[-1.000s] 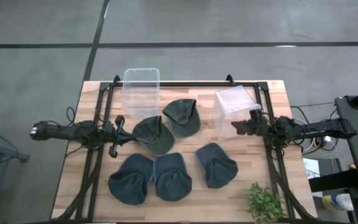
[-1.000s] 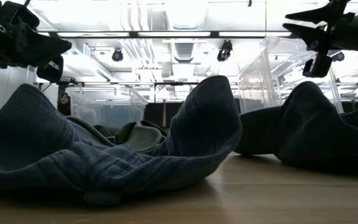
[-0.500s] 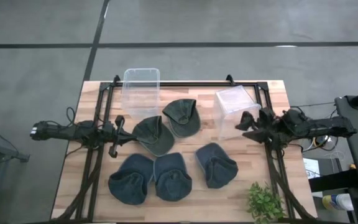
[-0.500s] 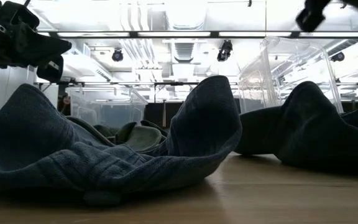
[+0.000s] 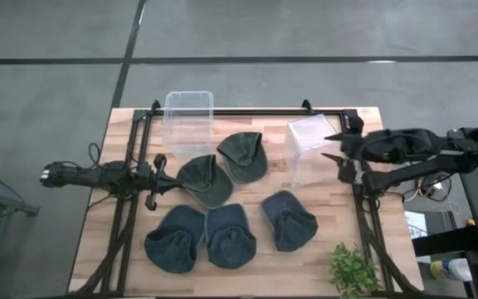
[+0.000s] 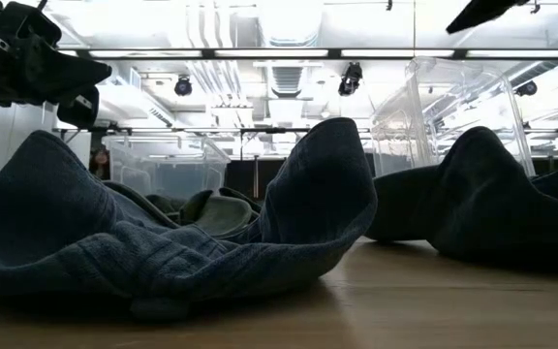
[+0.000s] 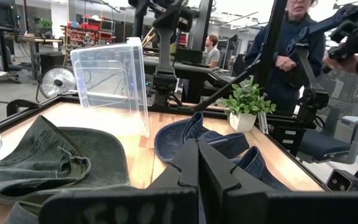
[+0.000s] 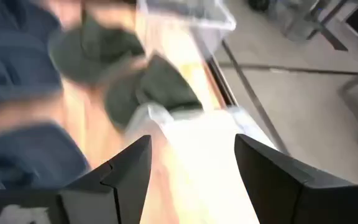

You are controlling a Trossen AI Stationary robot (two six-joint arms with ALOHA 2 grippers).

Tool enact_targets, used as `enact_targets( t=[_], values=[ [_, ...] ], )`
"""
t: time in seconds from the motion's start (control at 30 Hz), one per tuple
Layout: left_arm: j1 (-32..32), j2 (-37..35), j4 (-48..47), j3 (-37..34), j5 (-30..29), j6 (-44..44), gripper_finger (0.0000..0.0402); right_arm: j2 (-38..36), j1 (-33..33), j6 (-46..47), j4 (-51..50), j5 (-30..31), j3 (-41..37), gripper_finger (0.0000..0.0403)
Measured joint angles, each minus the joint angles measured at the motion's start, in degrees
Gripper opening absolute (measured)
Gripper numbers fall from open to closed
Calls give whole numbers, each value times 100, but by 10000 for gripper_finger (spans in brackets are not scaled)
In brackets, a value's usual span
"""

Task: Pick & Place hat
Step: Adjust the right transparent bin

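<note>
Half-open right fingers (image 5: 334,147) empty beside clear bin (image 5: 309,135), left fingers (image 7: 197,163) closed

The right gripper (image 5: 335,147) has been raised and drawn back from beside the clear box (image 5: 312,141), toward the table's right edge. Its fingers (image 8: 263,174), closed a second ago, are now half open above that box.

Right gripper (image 5: 334,146) raised, fingers spread; left gripper (image 5: 158,178) lower, fingers closed.
</note>
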Motion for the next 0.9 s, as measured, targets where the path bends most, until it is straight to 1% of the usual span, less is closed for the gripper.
enact_targets(
  t=[0.17, 0.23, 0.4, 0.53, 0.6, 0.67, 0.73, 0.8, 0.83, 0.9],
  values=[
    [-1, 0, 0, 0, -2, 1, 0, 800, 65, -494, -923, -15, 325, 224],
    [0, 0, 0, 0, -2, -1, 0, 1058, 122, -588, -1088, 68, 371, 224],
    [-2, 0, 0, 0, -2, 0, 0, 1532, 229, -708, -1096, 1284, 345, 216],
    [1, 0, 0, 0, -2, -2, 0, 1806, 222, -742, -1087, 1730, 174, 199],
    [-1, 0, -1, 0, -2, 1, 0, 1904, 187, -754, -1078, 1752, 87, 179],
    [0, 0, -2, 0, -2, -1, 0, 2032, 98, -761, -1069, 1757, 67, 146],
    [0, 0, -2, 0, -2, -1, 0, 2153, 15, -766, -1080, 1803, 113, 97],
    [-2, 0, -2, 0, -2, 0, 0, 2240, -62, -888, -1125, 1814, 231, 39],
    [-1, 0, -1, 0, -3, -1, 0, 2285, -113, -962, -1152, 1881, 314, 29],
    [-1, 0, -2, 0, -4, -2, 0, 2365, -211, -1148, -1141, 1772, 550, 25]
  ],
)
